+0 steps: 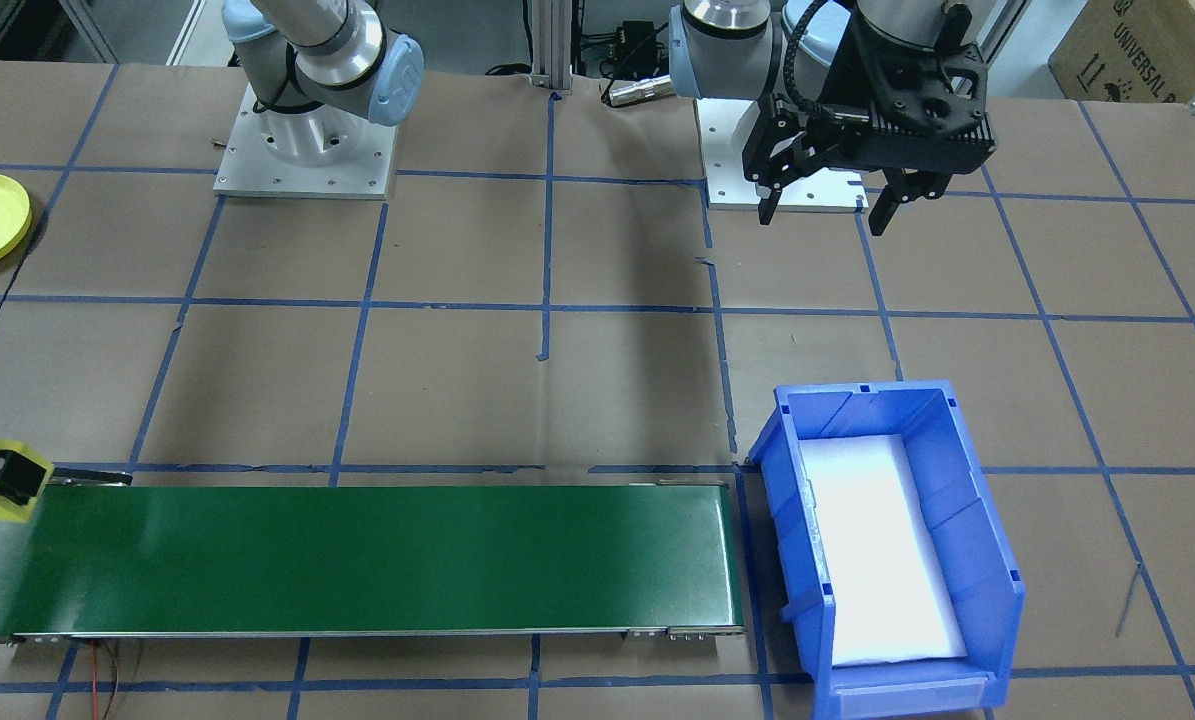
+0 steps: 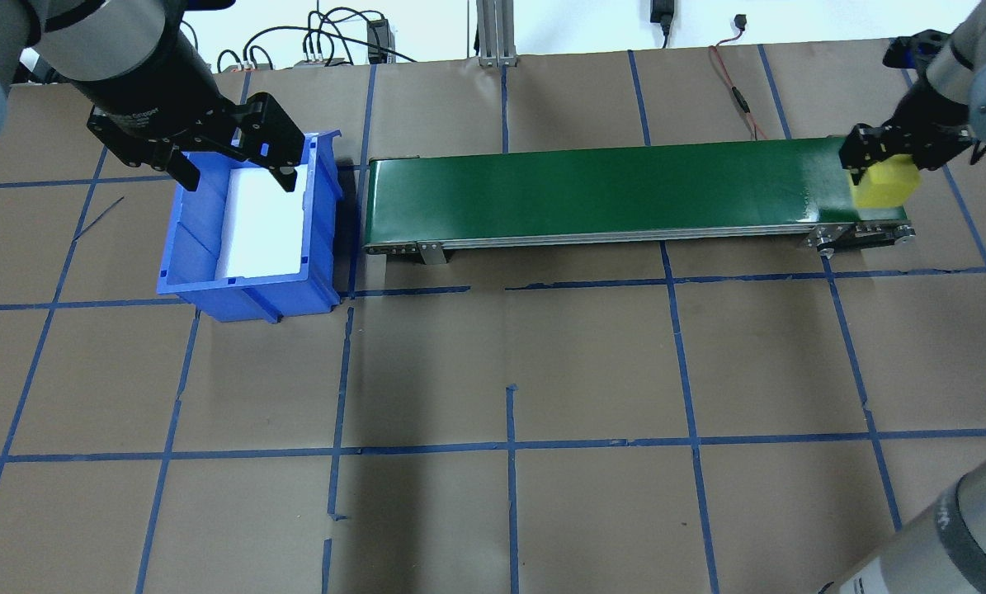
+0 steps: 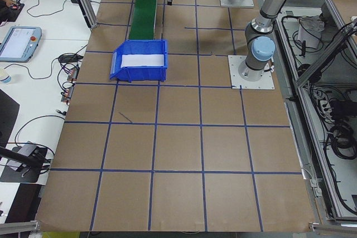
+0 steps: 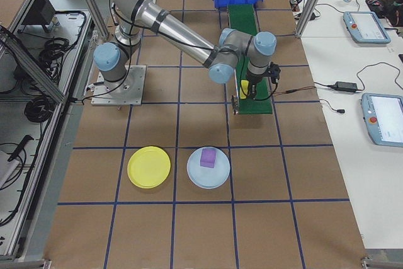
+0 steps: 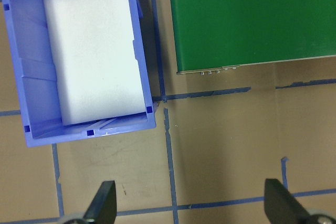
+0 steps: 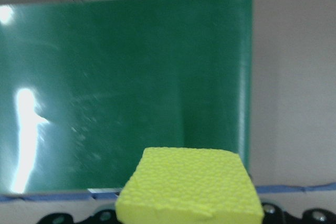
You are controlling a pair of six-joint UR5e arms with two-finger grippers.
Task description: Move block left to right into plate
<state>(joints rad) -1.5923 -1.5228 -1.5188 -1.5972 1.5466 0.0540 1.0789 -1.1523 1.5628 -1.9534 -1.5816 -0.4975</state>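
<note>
Two grippers are working apart: right gripper (image 2: pixel 887 165), jaws clenched on the yellow block (image 2: pixel 884 185), is holding it over the green conveyor (image 2: pixel 592 194) end for carrying toward the yellow plate (image 4: pixel 149 167); left gripper (image 2: pixel 237 169) is hanging with jaws released over the blue bin (image 2: pixel 187 256).

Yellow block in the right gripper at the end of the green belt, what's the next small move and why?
Probably lift it clear of the green belt and start carrying it toward the yellow plate. The right gripper is shut on the yellow block at the belt's end, and the plate lies empty on the table beside a pale plate holding a purple block.
</note>
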